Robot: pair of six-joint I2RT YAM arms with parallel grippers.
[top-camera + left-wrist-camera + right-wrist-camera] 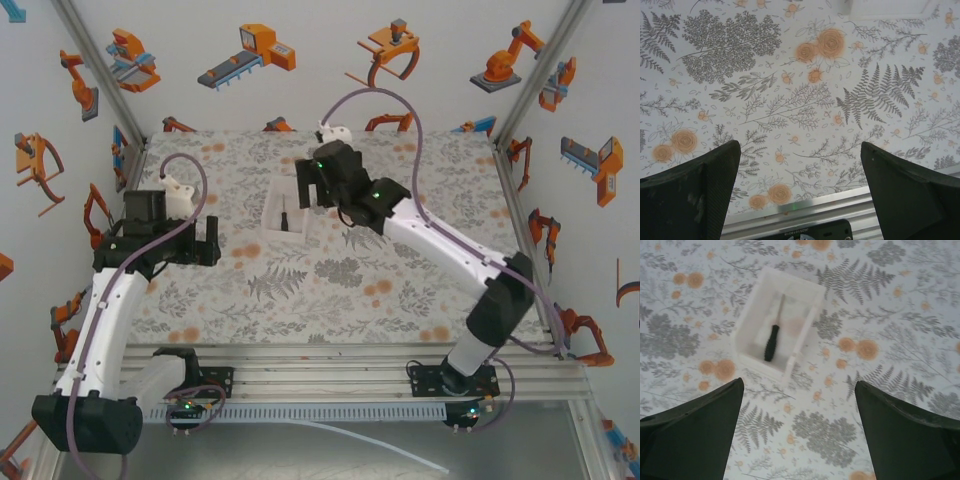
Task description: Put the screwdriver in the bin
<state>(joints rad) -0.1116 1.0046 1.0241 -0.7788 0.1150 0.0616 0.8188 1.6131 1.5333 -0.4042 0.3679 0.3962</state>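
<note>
Black, wedge-shaped fingers of the left gripper (207, 242) stand wide apart over the left part of the table, with nothing between them. In the left wrist view the left gripper (800, 150) hangs over bare cloth, and the ribbed aluminium rail (805, 210) of the near table edge lies just behind the fingertips. The flat table (300, 290), covered in grey fern and orange flower print, shows open surface on every side of this gripper. Near the left arm, the white side walls printed with orange robot drawings (60, 150) close off the table's left edge.

Centre, toward the far side: a small, shallow, rectangular bin of white translucent plastic (272, 205) sits flat on the cloth, well clear of all table edges. The small black-handled screwdriver with a thin dark metal shaft (285, 219) lies inside it. In the right wrist view the screwdriver (771, 342) rests on the floor of the bin (746, 325), roughly along its length, shaft pointing away from the camera. No wall contact can be confirmed.

Right of centre: the right gripper (315, 185) sits just beside the bin on its right, far side. In its wrist view the right gripper (799, 385) is spread open and empty, fingertips apart from the bin's near wall. Bare cloth extends to its right.
</note>
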